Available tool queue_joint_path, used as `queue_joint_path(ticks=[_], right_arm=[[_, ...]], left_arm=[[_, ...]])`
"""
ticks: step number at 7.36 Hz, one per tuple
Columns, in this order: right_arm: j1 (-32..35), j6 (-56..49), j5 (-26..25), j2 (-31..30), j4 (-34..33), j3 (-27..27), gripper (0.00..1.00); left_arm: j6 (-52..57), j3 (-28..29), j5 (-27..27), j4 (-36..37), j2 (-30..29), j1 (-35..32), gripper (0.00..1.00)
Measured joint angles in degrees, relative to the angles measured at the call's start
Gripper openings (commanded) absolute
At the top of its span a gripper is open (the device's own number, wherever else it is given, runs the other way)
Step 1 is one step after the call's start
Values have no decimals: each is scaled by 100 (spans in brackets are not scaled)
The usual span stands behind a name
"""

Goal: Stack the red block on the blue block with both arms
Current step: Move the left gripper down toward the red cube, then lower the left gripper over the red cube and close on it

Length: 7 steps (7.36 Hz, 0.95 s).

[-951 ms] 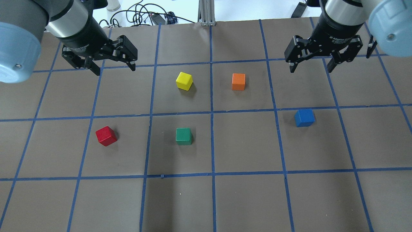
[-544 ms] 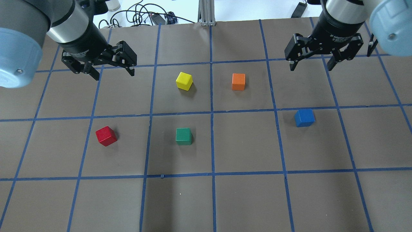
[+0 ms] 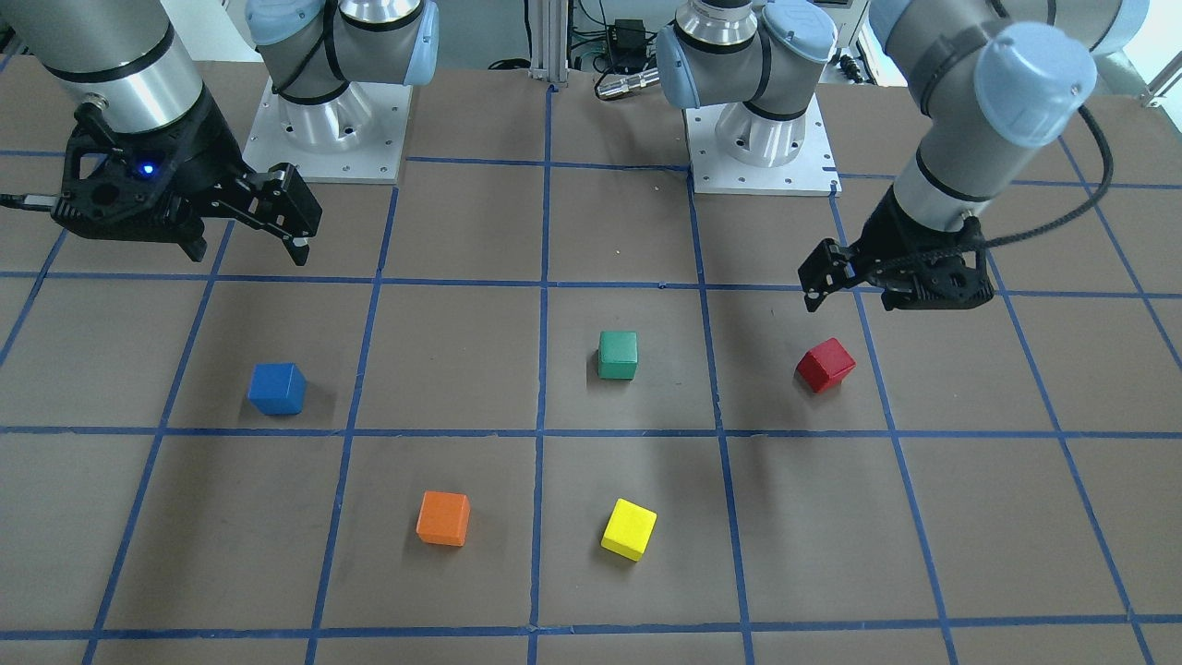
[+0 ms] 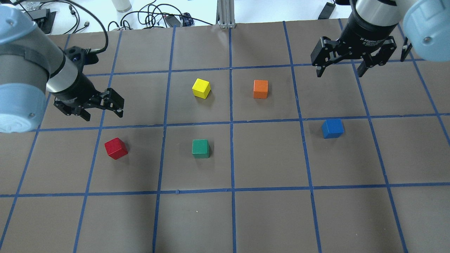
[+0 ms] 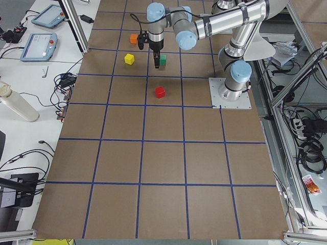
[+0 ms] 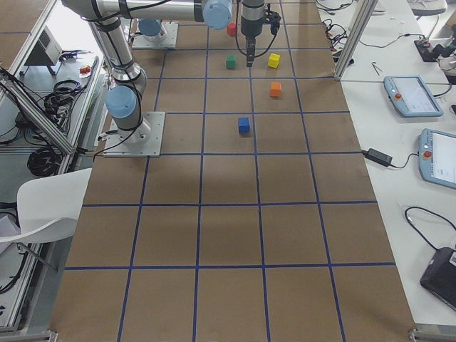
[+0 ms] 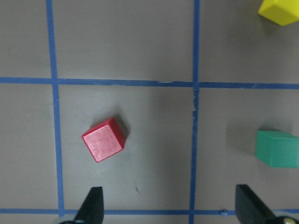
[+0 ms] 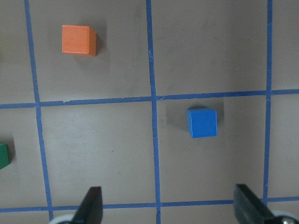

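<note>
The red block point(image 4: 116, 148) lies on the brown gridded table, left of centre, turned a little askew. My left gripper point(image 4: 103, 116) is open and empty, hovering just beyond the block; the left wrist view shows the red block point(image 7: 103, 139) ahead of the left fingertip point(image 7: 93, 205). The blue block point(image 4: 332, 128) lies at the right. My right gripper point(image 4: 339, 73) is open and empty, high above the table beyond the blue block, which shows in the right wrist view point(image 8: 202, 122) between the open fingers' lines.
A green cube point(image 4: 200, 148) sits right of the red block. A yellow cube point(image 4: 201, 88) and an orange cube point(image 4: 260, 89) lie further out, near the middle. Cables point(image 4: 154, 15) and a metal post point(image 4: 225, 14) are past the table's far edge.
My left arm has swung back and down, bringing its open gripper close to the red block. The right gripper has barely moved. No block has shifted.
</note>
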Motion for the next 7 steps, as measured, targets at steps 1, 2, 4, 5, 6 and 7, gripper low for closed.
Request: queue_joint_path(ticks=[1,2,4,5,6,7], right_arm=[[1,-8,-2,7,0,4,100],[1,-22,-4,11,0,5,100],[0,-56,-1,15,0,7,100],[-3,-67,-1,15,0,7,100],[-3,-71,-4,15,0,7,100],[-3,-73,-6,15,0,10,100]], left_arm=[[128,-376,-16,528,-152,264,100],[181,-599,-23,831,-338,391,100],[152,-747,-30,1207,-739,455,100],[19,-756,-33,1294,-927,456,100],[-235,-757,-37,1341,-1089,455,99],[-449,-764,-37,1371,-1228,442,91]])
